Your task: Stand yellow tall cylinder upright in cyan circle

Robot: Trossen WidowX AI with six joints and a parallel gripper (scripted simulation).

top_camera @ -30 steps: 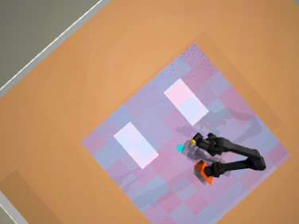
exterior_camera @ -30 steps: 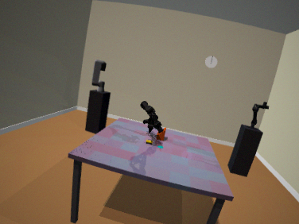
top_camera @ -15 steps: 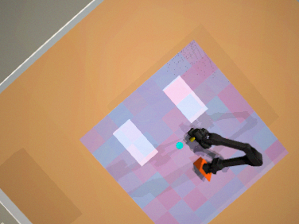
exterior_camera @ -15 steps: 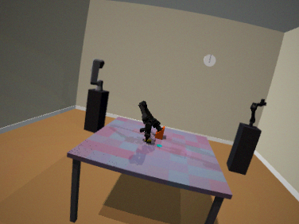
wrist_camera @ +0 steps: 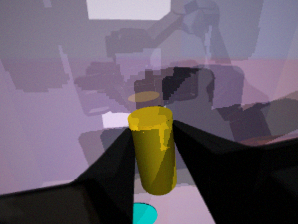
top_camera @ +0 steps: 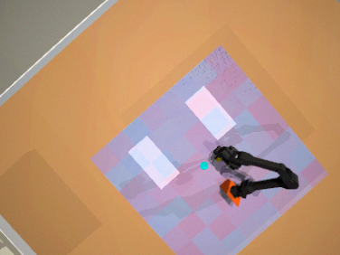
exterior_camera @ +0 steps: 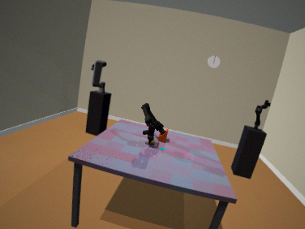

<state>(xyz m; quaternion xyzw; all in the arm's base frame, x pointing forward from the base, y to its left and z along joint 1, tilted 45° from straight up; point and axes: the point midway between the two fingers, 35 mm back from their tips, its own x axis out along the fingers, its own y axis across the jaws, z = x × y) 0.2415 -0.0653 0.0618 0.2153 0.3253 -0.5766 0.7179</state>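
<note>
Yellow fills the wrist view: the tall cylinder (wrist_camera: 154, 150) sits pinched between my tool's (wrist_camera: 155, 150) two dark fingers, so I judge the grip made, clamped across its round side. It lies low on the checkered surface (top_camera: 253, 108), just beside the cyan circle (top_camera: 204, 165), whose edge peeks out below the cylinder at the wrist. From the top view only a speck of yellow shows under the arm. My next job is to lift gently, then rotate the wrist so the long axis turns vertical. I want enough height first that the lower end doesn't scrape, and I must centre it over the circle before lowering.
</note>
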